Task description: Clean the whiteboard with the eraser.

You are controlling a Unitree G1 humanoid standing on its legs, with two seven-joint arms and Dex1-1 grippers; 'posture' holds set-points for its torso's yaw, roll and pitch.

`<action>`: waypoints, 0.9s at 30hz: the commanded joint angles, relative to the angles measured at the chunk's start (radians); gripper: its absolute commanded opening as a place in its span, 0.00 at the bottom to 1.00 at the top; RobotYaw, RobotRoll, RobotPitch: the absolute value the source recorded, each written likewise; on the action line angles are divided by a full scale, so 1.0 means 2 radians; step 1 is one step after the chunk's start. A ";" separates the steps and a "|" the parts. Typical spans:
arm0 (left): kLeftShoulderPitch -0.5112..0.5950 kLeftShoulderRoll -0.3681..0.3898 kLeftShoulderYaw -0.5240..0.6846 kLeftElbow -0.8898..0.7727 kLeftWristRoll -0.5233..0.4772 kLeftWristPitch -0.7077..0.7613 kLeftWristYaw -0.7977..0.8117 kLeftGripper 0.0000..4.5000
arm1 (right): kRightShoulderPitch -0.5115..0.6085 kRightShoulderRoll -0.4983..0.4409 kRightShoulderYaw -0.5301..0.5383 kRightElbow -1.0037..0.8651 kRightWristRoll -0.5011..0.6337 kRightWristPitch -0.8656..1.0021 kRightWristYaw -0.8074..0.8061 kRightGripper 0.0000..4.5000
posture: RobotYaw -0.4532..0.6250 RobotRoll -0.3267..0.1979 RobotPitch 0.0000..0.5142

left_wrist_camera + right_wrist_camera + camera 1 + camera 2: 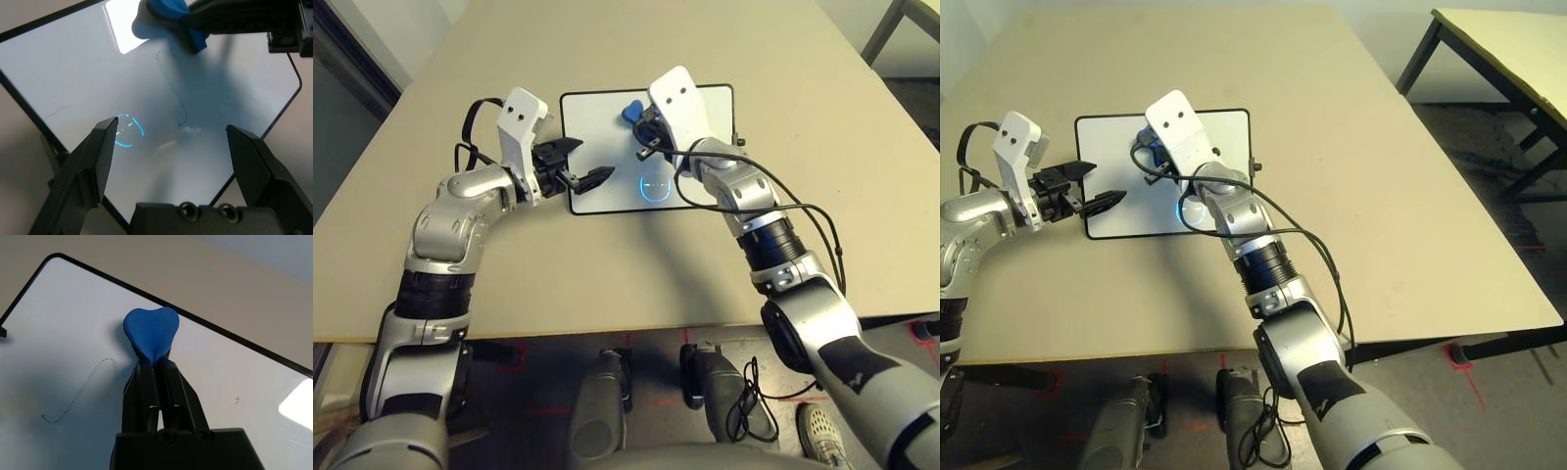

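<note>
The table (783,117) carried the whiteboard (607,127) at its middle, lying flat with its long sides running left to right. At the board's near left corner the left gripper (574,163) hovered with its two black fingers spread apart and nothing between them. A small glowing blue mark (653,186) showed on the board near its near edge, and a thin green wavy line (78,391) crossed the white surface. Farther out, the right gripper (154,363) was clenched on the eraser (151,331), the blue block squeezed between its fingertips over the board's far middle part, close to the far edge.
</note>
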 commanded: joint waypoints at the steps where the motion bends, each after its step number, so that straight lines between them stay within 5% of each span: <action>1: 0.004 -0.001 -0.003 -0.007 -0.001 0.004 -0.001 1.00 | 0.030 0.005 0.023 -0.001 -0.006 0.042 0.017 0.00 | 0.45 0.62 0.44; 8: 0.004 0.000 -0.002 -0.005 0.001 0.003 -0.001 1.00 | 0.082 0.010 0.075 -0.075 -0.009 0.115 0.057 0.00 | 0.45 0.62 0.44; 21: 0.007 0.002 -0.001 -0.009 -0.001 0.007 -0.002 1.00 | -0.015 0.016 -0.006 0.015 0.001 0.016 -0.002 0.00 | 0.45 0.62 0.45; 27: 0.009 0.006 0.000 -0.009 -0.001 0.008 -0.004 1.00 | 0.007 0.027 0.023 0.003 -0.002 0.049 0.026 0.00 | 0.45 0.62 0.45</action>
